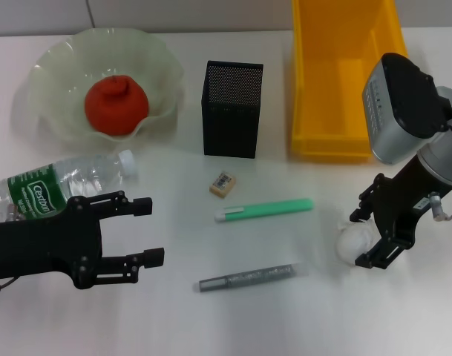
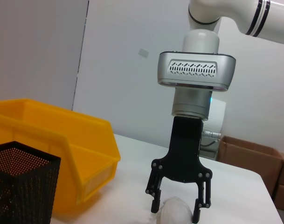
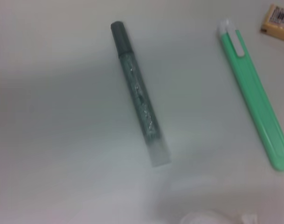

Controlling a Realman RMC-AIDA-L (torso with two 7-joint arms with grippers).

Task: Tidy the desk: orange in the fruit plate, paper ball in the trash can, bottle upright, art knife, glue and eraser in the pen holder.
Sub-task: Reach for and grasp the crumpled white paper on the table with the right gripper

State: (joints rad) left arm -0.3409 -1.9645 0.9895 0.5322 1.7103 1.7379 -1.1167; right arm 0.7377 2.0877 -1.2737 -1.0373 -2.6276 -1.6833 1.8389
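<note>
The paper ball [image 1: 352, 242] lies on the table at the right, between the fingers of my right gripper [image 1: 361, 239], which is open and straddles it. The left wrist view shows the same: right gripper [image 2: 176, 210] lowered around the ball [image 2: 175, 213]. The orange [image 1: 116, 104] sits in the fruit plate [image 1: 55, 59]. The bottle [image 1: 59, 183] lies on its side at the left. My left gripper [image 1: 153, 231] is open and empty just in front of it. The eraser [image 1: 223, 184], green art knife [image 1: 264, 209] and grey glue stick [image 1: 248, 277] lie mid-table. The pen holder [image 1: 232, 109] stands behind them.
The yellow trash can [image 1: 344, 81] stands at the back right, behind my right arm, beside the pen holder [image 2: 20, 186]. The right wrist view shows the glue stick [image 3: 137, 93], art knife [image 3: 253, 98] and eraser [image 3: 278, 17] on the white table.
</note>
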